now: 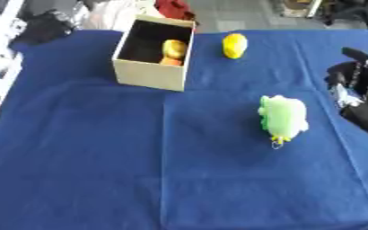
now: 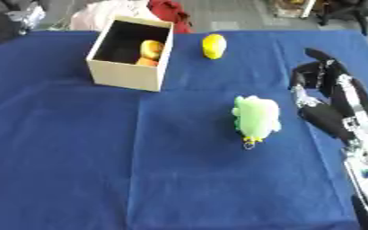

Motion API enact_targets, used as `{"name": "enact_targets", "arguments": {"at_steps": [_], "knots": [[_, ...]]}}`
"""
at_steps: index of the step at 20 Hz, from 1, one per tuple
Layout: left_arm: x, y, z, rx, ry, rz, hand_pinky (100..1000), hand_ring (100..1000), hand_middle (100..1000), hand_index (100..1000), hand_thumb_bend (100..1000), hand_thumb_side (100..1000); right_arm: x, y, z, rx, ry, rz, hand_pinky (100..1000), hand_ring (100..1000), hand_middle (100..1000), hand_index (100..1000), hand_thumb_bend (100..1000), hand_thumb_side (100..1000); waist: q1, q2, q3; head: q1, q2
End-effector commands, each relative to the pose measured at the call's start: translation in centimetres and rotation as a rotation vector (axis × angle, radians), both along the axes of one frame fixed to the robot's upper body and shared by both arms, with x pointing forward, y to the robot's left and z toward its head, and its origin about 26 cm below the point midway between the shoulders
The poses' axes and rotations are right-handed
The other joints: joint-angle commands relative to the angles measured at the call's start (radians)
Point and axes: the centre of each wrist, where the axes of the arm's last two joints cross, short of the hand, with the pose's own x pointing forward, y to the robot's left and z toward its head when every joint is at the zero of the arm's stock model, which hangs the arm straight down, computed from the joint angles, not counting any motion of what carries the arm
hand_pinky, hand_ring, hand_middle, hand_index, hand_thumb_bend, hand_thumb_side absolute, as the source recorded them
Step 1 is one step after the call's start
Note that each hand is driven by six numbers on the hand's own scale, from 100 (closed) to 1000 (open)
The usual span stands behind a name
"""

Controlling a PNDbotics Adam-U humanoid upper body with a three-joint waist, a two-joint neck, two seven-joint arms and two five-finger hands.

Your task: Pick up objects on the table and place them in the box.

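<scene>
- The box is set open-topped near the far left part of the blue-covered table; a yellow and an orange item are seen inside it.
- A yellow object is located just right of the box, near the far edge.
- A green plush toy is positioned right of centre.
- The right hand is held at the right edge, near the toy without contact; its fingers are partly bent and nothing is grasped.
</scene>
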Motion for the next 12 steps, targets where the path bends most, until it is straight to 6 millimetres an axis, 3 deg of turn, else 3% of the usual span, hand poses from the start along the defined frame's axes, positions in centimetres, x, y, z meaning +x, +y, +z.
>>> {"name": "enact_targets", "arguments": {"at_steps": [1, 9, 12], "knots": [[-2.1, 0.3, 0.9, -0.030, -0.035, -0.017, 850, 641, 620, 773, 295, 549, 0.9, -1.2, 1.4, -0.151, 0.001, 0.023, 724, 721, 696, 946, 100, 376, 0.001, -0.003, 0.007, -0.011, -0.009], [-4.0, 0.8, -4.2, -0.094, 0.099, 0.004, 856, 636, 612, 770, 264, 586, 3.3, -2.4, 3.3, -0.538, 0.078, 0.156, 780, 797, 784, 991, 100, 435, -0.008, -0.006, 0.030, -0.031, -0.005], [-4.5, 0.8, -5.1, -0.118, 0.117, 0.004, 856, 633, 609, 768, 260, 589, 3.8, -3.1, 3.4, -0.688, 0.138, 0.201, 814, 841, 835, 1000, 207, 483, -0.013, -0.008, 0.038, -0.034, -0.004]]}}
